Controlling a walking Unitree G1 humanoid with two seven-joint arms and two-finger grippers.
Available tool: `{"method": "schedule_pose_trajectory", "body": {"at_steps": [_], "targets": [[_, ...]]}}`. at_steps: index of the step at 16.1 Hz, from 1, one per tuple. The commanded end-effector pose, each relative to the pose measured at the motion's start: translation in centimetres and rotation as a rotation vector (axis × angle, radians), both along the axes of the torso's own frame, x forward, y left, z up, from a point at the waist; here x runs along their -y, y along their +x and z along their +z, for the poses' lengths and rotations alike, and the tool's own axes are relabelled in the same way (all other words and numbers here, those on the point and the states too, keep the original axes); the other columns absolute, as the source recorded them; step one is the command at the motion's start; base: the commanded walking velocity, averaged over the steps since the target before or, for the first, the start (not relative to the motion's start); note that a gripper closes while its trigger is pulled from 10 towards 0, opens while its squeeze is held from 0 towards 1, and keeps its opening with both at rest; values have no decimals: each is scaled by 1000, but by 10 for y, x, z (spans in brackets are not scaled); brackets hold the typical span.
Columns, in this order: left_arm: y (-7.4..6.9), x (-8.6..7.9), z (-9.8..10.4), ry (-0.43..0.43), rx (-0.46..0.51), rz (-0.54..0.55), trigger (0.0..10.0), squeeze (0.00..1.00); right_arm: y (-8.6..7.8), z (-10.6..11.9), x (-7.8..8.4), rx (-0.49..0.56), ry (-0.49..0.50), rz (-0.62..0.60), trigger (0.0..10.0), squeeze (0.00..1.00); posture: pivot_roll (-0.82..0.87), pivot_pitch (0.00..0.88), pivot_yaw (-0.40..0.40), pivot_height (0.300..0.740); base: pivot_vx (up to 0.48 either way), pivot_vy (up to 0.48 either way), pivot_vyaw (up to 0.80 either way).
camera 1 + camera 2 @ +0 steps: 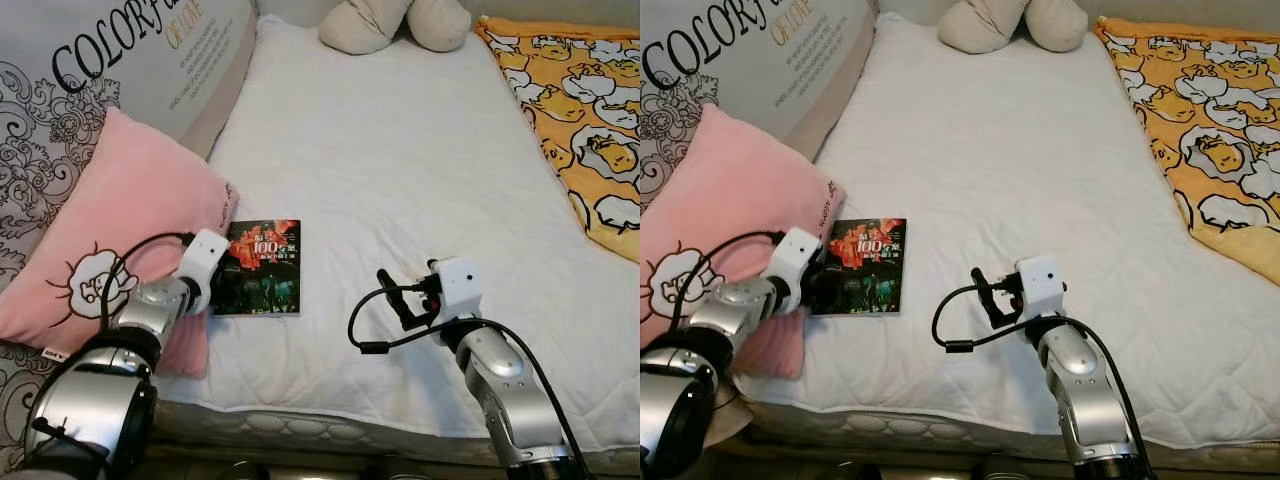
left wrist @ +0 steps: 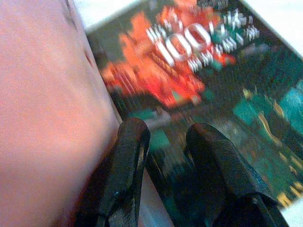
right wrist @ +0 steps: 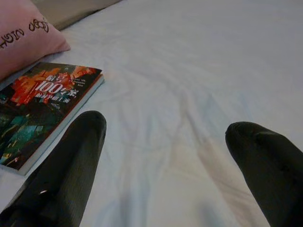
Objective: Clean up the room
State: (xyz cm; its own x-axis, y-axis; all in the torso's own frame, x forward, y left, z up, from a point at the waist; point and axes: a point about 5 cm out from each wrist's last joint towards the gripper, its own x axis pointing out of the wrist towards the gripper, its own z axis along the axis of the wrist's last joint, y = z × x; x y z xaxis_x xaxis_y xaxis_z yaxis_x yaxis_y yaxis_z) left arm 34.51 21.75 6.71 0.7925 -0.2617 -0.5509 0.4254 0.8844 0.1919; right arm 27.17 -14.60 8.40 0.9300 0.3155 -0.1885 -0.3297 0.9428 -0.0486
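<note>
Book [image 1: 263,268] lies flat on the white bed [image 1: 400,170], lower left of centre in the left eye view, dark cover with red-orange art and "100" in white, cover up, its left edge just beside the pink pillow [image 1: 110,230]. Left pincer [image 2: 163,142] sits at the book's near-left corner — in the left wrist view the two black fingers [image 2: 128,161] stand only slightly parted, tips over the cover close to the pillow edge; they are not gripping the book; cannot tell whether they rest on it. Right pincer [image 3: 165,137] hovers low over bare sheet at lower centre of the eye views, right of the book and apart from it — fingers spread wide, nothing between them but white bedding; the book's corner shows at the left of that wrist view. A black cable [image 1: 375,325] loops off the right wrist. Pink pillow leans at the left edge of the frame against a grey-white cushion printed with "COLOR" lettering [image 1: 110,60], upper left. Beige plush toy [image 1: 395,22] sits at top centre on the bed. Orange-yellow blanket with cartoon figures [image 1: 585,130] covers the upper right, running down the right edge.
</note>
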Motion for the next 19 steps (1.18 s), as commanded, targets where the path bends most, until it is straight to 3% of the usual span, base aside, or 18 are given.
{"method": "schedule_pose_trajectory", "body": {"at_steps": [1,5,6,7,8,9,12,13,15,16,19], "targets": [[12,-7,24,32,91,-24,10000,1000,4,5,0,18,3,-13,10000,0,-187,51,54,740,0,0,0],[4,-24,46,-27,234,-99,10000,1000,7,5,5,40,14,-68,10000,0,-171,13,92,740,0,0,0],[0,-25,49,-56,266,-89,10000,820,7,4,4,44,19,-75,10000,0,-152,0,108,740,0,0,0],[-17,-15,59,-220,380,-7,10000,0,9,5,3,64,38,-96,10000,0,-129,0,120,740,0,0,0],[-39,1,60,-337,434,34,10000,0,10,4,2,70,49,-108,10000,0,-122,0,121,740,0,0,0],[-51,18,54,-382,436,23,10000,0,11,2,1,68,50,-111,10000,0,-115,0,120,740,0,0,0],[-75,52,34,-435,411,-7,10000,0,13,-2,-2,64,54,-109,10000,0,-105,0,126,740,0,0,0],[-95,70,26,-445,414,17,10000,0,17,-1,-6,81,65,-102,10000,0,-108,0,133,740,0,0,0],[-106,57,29,-410,479,158,10000,0,18,6,-4,117,84,-131,10000,0,-113,0,139,740,0,0,0],[-120,43,28,-341,504,236,10000,0,13,11,4,162,87,-173,10000,0,-116,0,136,740,0,0,0],[-145,26,15,-243,531,318,10000,0,-13,17,27,280,19,-263,10000,0,-116,0,136,740,0,0,0]]}}
